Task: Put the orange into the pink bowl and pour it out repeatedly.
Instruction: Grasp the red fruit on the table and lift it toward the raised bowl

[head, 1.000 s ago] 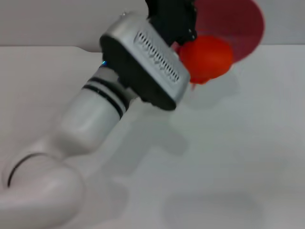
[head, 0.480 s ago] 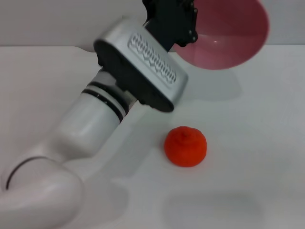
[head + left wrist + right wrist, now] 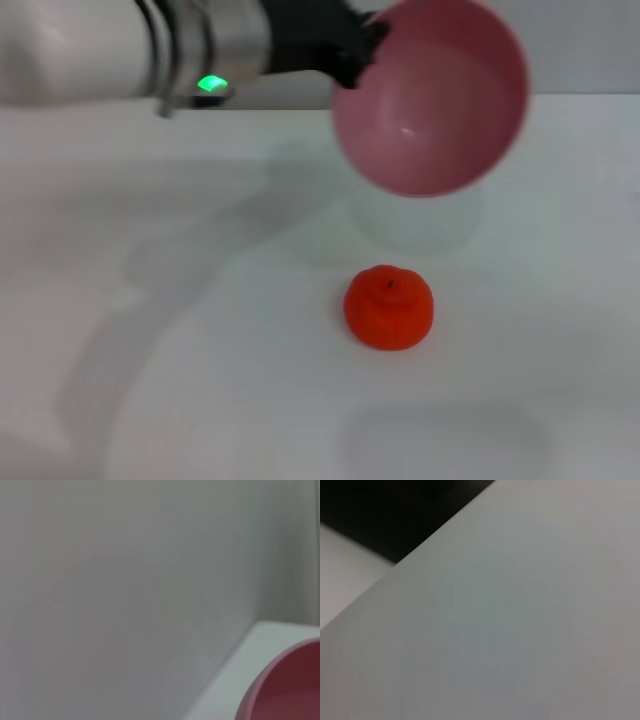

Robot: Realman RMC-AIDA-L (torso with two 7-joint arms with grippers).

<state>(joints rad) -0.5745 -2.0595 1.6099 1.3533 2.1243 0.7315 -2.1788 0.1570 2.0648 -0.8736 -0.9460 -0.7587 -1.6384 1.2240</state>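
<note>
Left gripper (image 3: 350, 50): dark fingers are clamping the far-left rim of the pink bowl (image 3: 432, 100), holding it in the air above the far edge of the table (image 3: 150, 330). The arm is now reaching in level from the far left corner, where half a second ago it was slanting up from the near left corner across the middle.

Pink bowl: tilted, its mouth facing the near edge, inside bare. It is hanging lower than half a second ago, and a slice of its rim (image 3: 280, 685) is showing in the left wrist view.

Orange (image 3: 389, 306): lying on the table near the middle, stem dot up, well apart from the bowl and nearer the near edge. A second ago it was dropping from the bowl's lip; it is resting where it was half a second ago. Judgement: one pour is done; the fruit needs reloading next.

Right gripper: not showing anywhere; its wrist view is giving a pale blank surface and a dark area at the top left.

Table: plain white, carrying soft shadows. Room: a pale grey wall is rising behind the far edge.
</note>
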